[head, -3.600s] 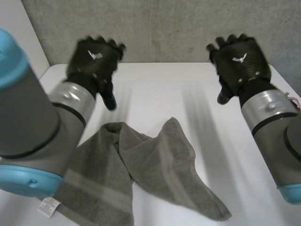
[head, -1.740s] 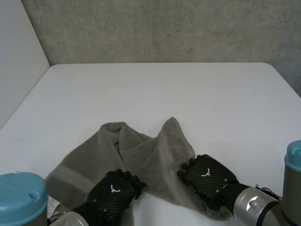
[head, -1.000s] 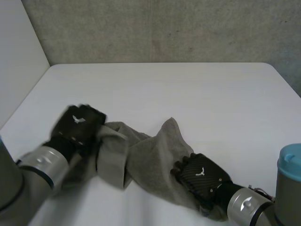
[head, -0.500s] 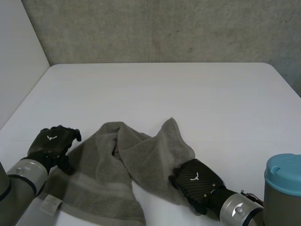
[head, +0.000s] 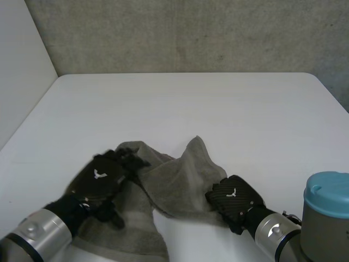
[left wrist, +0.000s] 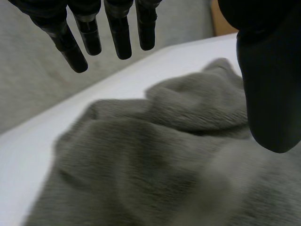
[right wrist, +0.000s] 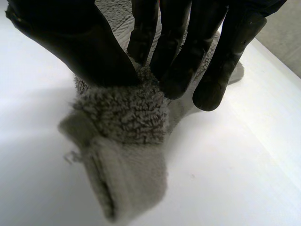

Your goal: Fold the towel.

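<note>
The grey towel [head: 180, 177] lies crumpled on the white table [head: 191, 103], near its front edge. My left hand [head: 101, 177] hovers over the towel's left part. In the left wrist view its fingers [left wrist: 120, 35] are straight and spread above the towel [left wrist: 155, 155], the thumb held apart, with nothing between them. My right hand [head: 234, 199] is at the towel's near right corner. The right wrist view shows its thumb and fingers [right wrist: 178, 52] pinching a bunched fold of the towel [right wrist: 127, 120], with the corner hanging below the grip.
A grey wall runs along the table's far edge [head: 185, 73]. The table's left edge [head: 30, 117] slants toward me. White tabletop stretches beyond the towel toward the wall and to its right.
My left hand has let go of the towel, opened, and moved from beside its left edge to over its left part. My right hand has closed on the right corner.
</note>
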`<state>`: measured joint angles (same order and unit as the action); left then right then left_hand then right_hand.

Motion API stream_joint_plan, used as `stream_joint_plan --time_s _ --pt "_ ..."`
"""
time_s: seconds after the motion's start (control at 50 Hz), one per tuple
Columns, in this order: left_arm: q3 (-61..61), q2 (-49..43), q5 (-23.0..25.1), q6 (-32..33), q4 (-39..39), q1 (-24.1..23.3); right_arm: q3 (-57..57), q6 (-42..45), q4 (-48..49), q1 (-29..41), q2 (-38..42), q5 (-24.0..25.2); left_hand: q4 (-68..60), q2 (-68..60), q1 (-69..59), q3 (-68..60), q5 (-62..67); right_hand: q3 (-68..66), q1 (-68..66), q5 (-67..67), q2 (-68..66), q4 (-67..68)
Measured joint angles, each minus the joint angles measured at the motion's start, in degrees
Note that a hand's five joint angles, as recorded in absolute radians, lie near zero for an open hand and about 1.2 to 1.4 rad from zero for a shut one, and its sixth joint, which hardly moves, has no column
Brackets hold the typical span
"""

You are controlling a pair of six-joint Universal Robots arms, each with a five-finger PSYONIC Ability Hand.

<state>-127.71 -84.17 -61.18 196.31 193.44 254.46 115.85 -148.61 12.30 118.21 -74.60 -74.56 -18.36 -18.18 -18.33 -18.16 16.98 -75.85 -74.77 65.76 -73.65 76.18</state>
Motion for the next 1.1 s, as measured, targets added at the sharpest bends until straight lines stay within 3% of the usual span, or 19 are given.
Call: stream_joint_plan --time_s 0.18,0.38,0.6,0.82,1.0,1.1 --pt "1.98 -11.11 -0.28 6.14 -1.53 -6.88 -1.65 -7.76 1.86 -6.32 -0.33 -2.66 -8.54 -8.66 -8.67 -8.61 10.16 0.0 0.0 0.0 0.0 0.0" --pt "3.52 -15.8 -0.75 11.34 -3.85 -13.35 -3.27 -13.6 2.64 -11.84 -0.6 -4.93 -11.55 -11.55 -11.8 -11.9 13.28 0.0 0.0 0.0 0.0 0.0" --pt "5.0 -17.21 -0.83 11.35 -4.1 -16.79 -3.24 -13.18 2.54 -11.6 -0.45 -4.63 -36.4 -36.66 -36.45 -36.75 36.97 0.0 0.0 0.0 0.0 0.0" --pt "7.03 -18.28 -3.96 11.43 -4.19 -17.34 -3.27 -13.1 2.55 -11.59 -0.44 -4.5 -66.35 -64.83 -61.05 -67.73 66.0 0.0 0.01 0.0 0.0 0.0" --pt "13.01 -17.1 -10.35 10.3 -3.9 -15.65 -6.0 -13.45 2.24 -11.64 -0.62 -4.47 -68.3 -64.86 -61.05 -68.84 66.46 0.0 0.01 0.0 0.0 0.0" --pt "19.53 -11.97 -15.13 3.88 -3.57 -8.66 -12.49 -14.22 1.67 -12.49 -1.49 -5.37 -68.35 -65.45 -61.07 -68.89 66.55 0.0 0.01 0.0 0.0 0.0"
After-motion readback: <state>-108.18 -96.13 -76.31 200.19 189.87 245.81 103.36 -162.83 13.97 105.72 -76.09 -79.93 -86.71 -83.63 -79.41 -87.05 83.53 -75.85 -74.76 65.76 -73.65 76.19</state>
